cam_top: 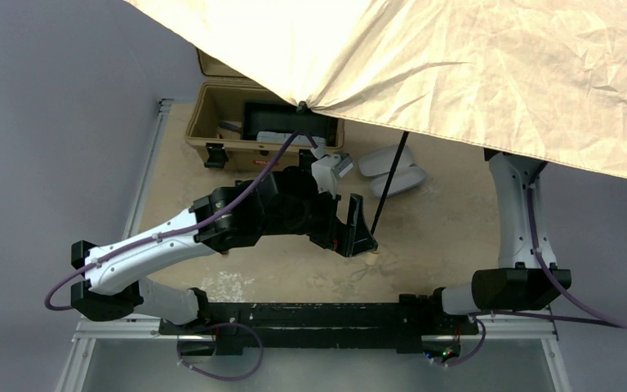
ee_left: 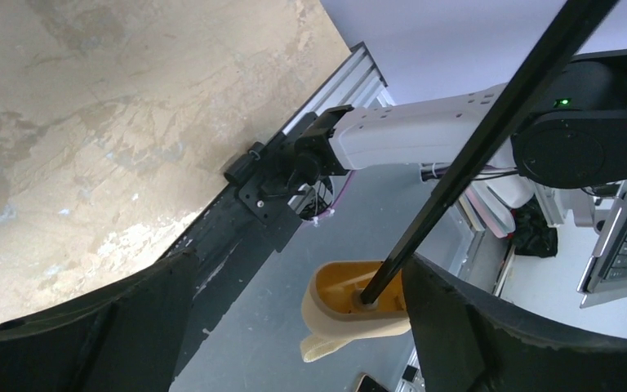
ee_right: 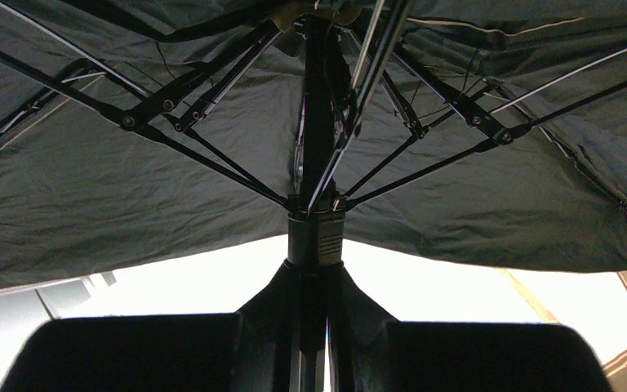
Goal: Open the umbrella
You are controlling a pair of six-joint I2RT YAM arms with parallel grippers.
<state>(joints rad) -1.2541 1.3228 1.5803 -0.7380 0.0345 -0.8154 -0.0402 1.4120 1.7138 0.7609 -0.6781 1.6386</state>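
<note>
Top: cream-tan cloth umbrella (cam_top: pixel 457 57), open.
Left wrist: left gripper (ee_left: pixel 302 318) spread; tan knob handle (ee_left: pixel 347 296).
Right wrist: right gripper (ee_right: pixel 312 327) pinching black shaft (ee_right: pixel 313 163).

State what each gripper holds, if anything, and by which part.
Right gripper: the umbrella, by its shaft just under the runner. Left gripper: open around the shaft near the handle, holding nothing.
</note>
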